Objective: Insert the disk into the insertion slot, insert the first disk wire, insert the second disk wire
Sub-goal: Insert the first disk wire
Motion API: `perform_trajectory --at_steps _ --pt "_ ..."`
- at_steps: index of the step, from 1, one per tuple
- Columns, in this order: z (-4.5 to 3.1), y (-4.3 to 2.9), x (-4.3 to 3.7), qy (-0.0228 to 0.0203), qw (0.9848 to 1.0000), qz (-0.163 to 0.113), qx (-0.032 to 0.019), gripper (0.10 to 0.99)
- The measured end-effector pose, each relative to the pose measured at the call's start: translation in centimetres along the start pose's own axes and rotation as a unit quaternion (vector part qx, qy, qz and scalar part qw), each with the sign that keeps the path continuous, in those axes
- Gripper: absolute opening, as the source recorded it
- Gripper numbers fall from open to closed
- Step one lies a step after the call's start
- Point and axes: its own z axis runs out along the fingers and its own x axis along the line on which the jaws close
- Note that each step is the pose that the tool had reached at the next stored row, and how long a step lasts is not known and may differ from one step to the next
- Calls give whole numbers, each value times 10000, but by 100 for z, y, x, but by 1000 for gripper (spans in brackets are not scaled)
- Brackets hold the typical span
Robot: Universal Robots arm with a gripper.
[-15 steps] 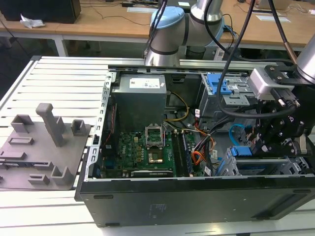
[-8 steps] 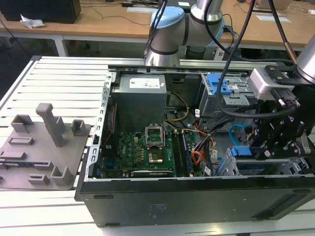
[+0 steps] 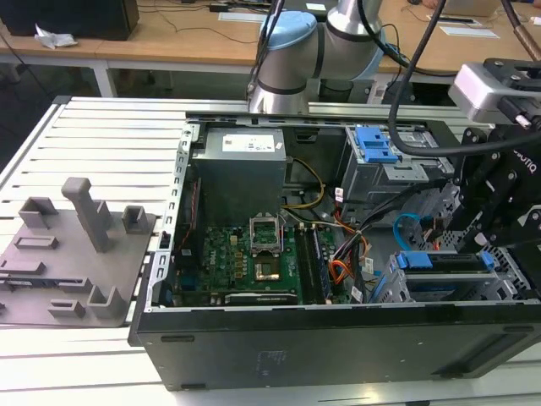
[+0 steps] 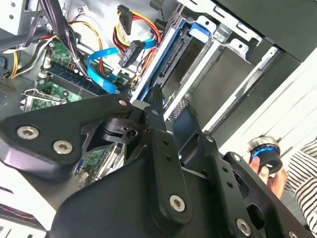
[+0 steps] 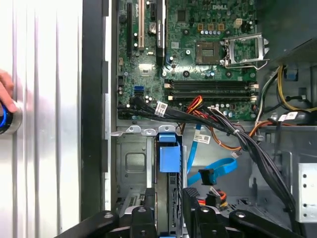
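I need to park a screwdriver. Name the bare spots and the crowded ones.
Free: slatted table between the grey fixture and the far edge, beside the computer case. Crowded: around the disk, with cables and the gripper.

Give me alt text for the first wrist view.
Looking down into an open computer case, the gripper hangs right over the blue-framed disk, which stands on edge in the grey insertion slot. The light-blue second disk wire lies loose beside it, its dark plug apart from the disk. A person's hand rests on a blue-lit knob outside the case.
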Motion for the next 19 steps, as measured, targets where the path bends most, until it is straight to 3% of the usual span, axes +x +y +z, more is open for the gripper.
perform_trajectory --at_steps 6,13,17,19 --pt "-5 -23 -2 3 10000 -1 0 361" --pt "-14 -276 -64 2 10000 0 -5 361" --pt "-16 -338 -109 1 10000 1 -5 361" --pt "-18 -379 -197 3 10000 8 -5 361"
